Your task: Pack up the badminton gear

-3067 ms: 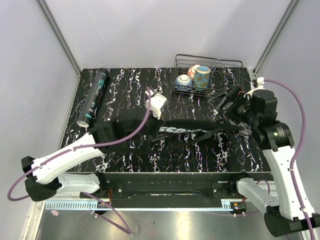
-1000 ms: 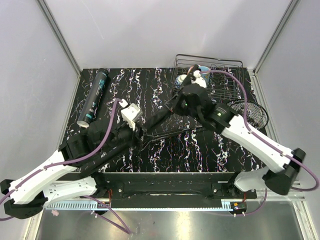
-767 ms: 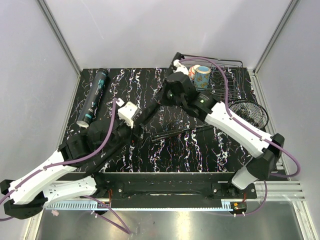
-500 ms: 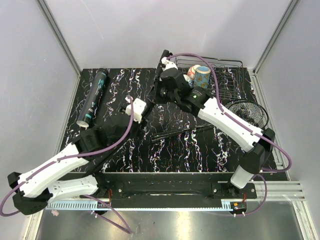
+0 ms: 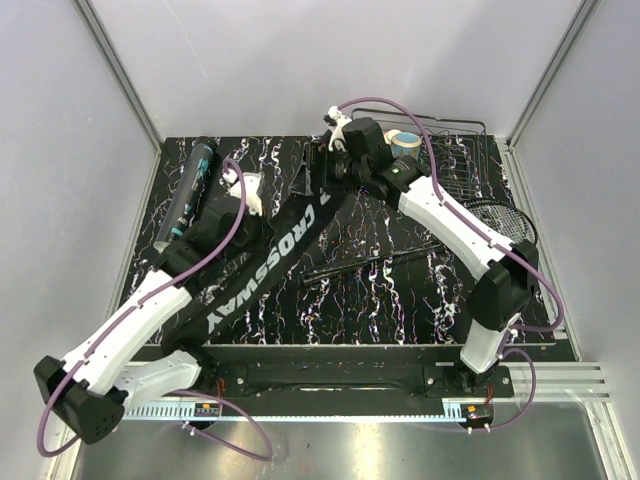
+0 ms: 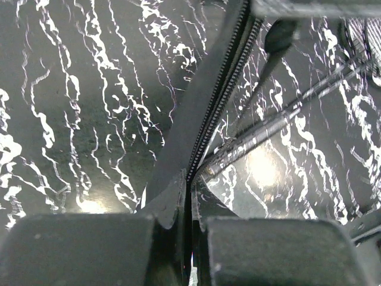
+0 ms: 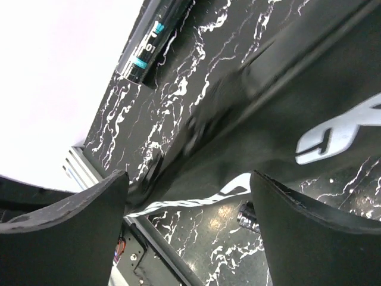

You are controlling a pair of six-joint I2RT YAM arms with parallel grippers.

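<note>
Stretching diagonally across the bench (image 5: 400, 300), the long black bag (image 5: 265, 265) runs from the near-left edge toward the back middle, with white "CROSSWAY" lettering facing up. The left gripper (image 6: 189, 196) is clamped on the bag's zippered edge, zipper teeth running out from between its fingers. The right gripper (image 7: 189, 179) has its jaws spread wide over the bag's far end, holding nothing. The black racket (image 5: 365, 264) lies just right of the bag, thin shaft near the bench centre, strung head at the right edge partly behind the right arm. The dark tube (image 5: 190, 195) with teal lettering lies along the left edge. A wire basket (image 5: 455, 125) holding a cup (image 5: 405, 142) sits in the back-right corner.
</note>
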